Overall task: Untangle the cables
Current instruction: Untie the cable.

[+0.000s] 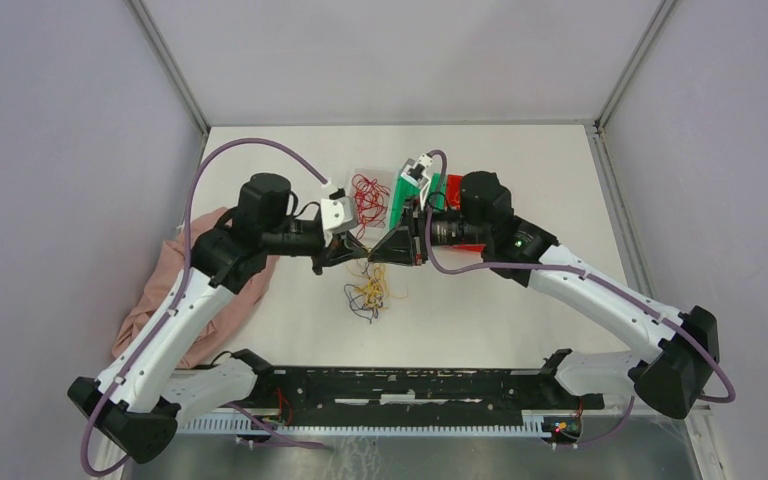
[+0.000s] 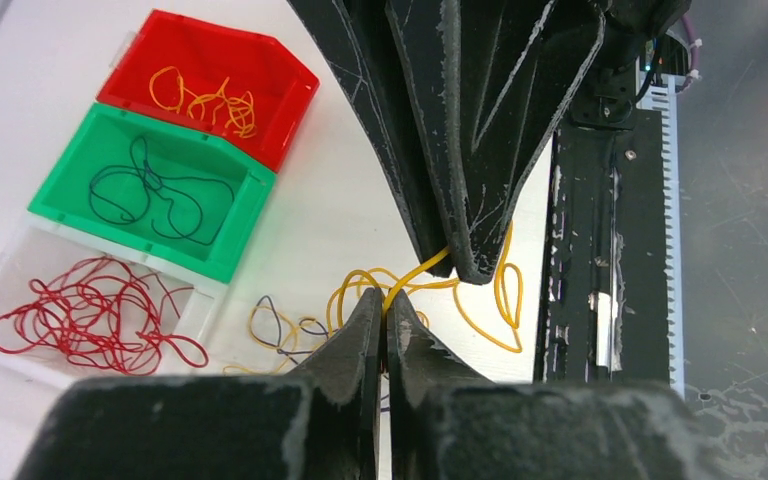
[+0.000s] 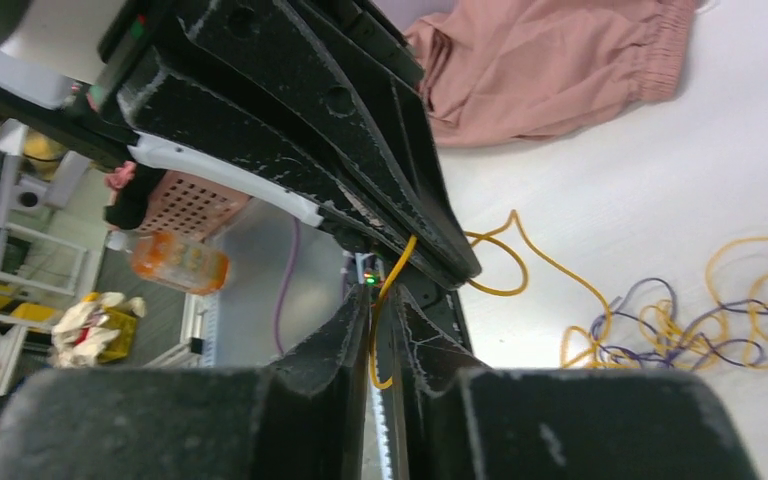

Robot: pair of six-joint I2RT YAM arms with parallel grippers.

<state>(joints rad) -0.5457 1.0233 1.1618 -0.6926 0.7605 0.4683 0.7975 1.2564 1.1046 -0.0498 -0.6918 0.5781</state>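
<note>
Far left on the table [image 1: 520, 330]: a crumpled pink cloth [image 1: 200, 285], partly under the left arm [image 1: 175, 320]. That arm reaches in toward mid-table.

The left gripper [image 2: 382, 303] sits at mid-table with its jaws pinched nearly together on a yellow cable [image 2: 422, 268]. Only the strand itself sits between the fingers.

Just behind it is a row of three bins standing side by side and touching. The clear bin [image 2: 5, 270] comes first and holds the red cables [image 2: 90, 315], a messy heap of loops.

The loose cables [image 1: 368, 293] lie on the near side of the gripper tips, toward the arm bases. They are yellow-orange and dark blue-purple strands, looped through each other and flat on the table. Yellow loops trail from the pinched strand down into this pile.

The held strand crosses a short span to the right gripper [image 3: 381, 300], which faces the left one tip to tip, very close. Its jaws are just opening, slightly apart around the same yellow cable. From the right wrist, the strand runs straight through the slit between the fingers. I cannot tell whether the two grippers touch each other.

Behind the right gripper is the green bin [image 2: 245, 225], holding a few dark blue cables [image 2: 150, 195] in open loops. The red bin [image 2: 290, 110] ends the row, with a small clump of yellow-orange cables [image 2: 205, 100] inside.

The right arm [image 1: 600, 295] runs off to the right, back to its base.
</note>
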